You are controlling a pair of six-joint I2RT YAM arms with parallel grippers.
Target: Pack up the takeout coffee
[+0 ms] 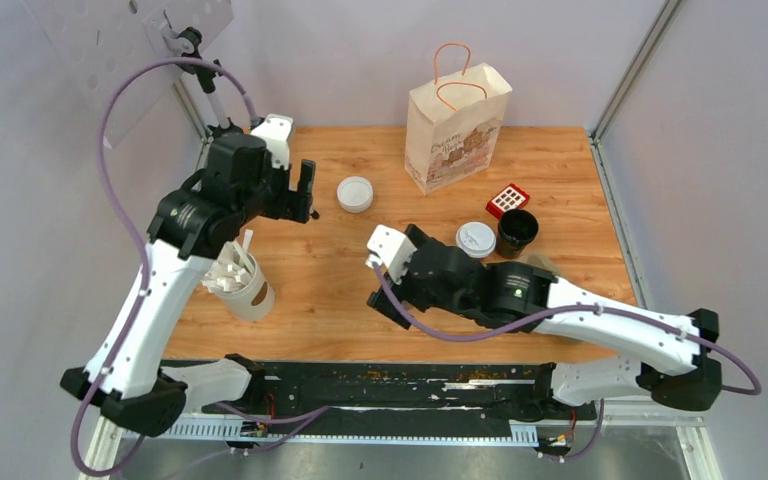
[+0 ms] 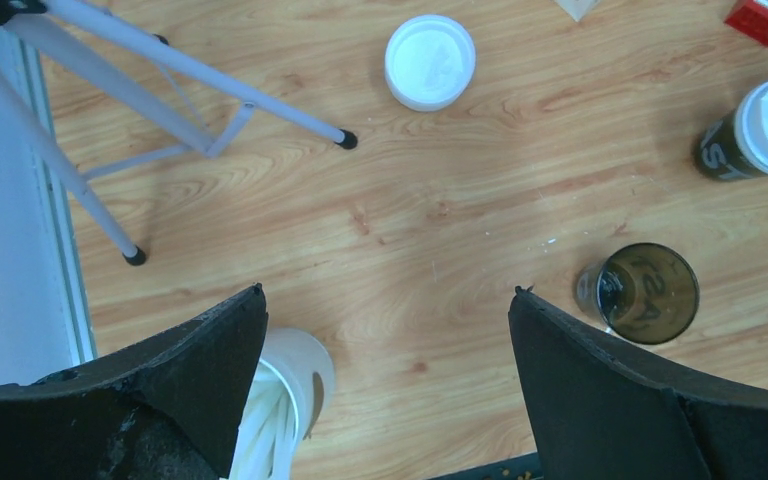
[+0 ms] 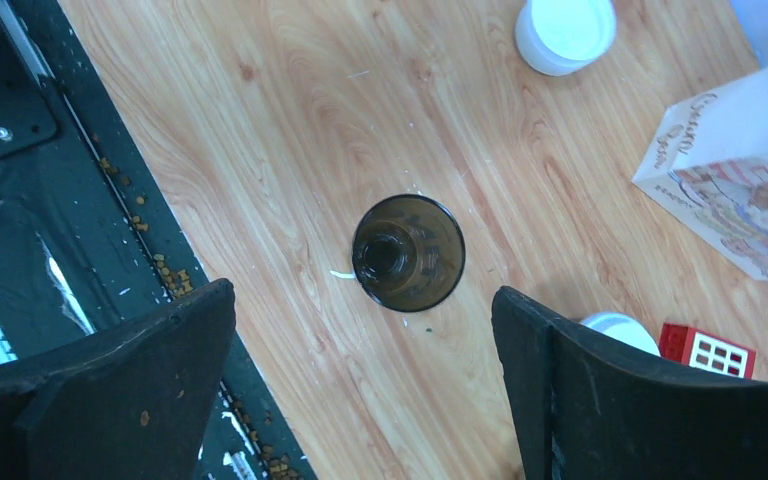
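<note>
Overhead, dark cup hidden, beneath right arm

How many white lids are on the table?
2. One loose lid lies near the paper bag; a second lid sits on a dark cup beside the red box. The right arm may hide more.
</note>
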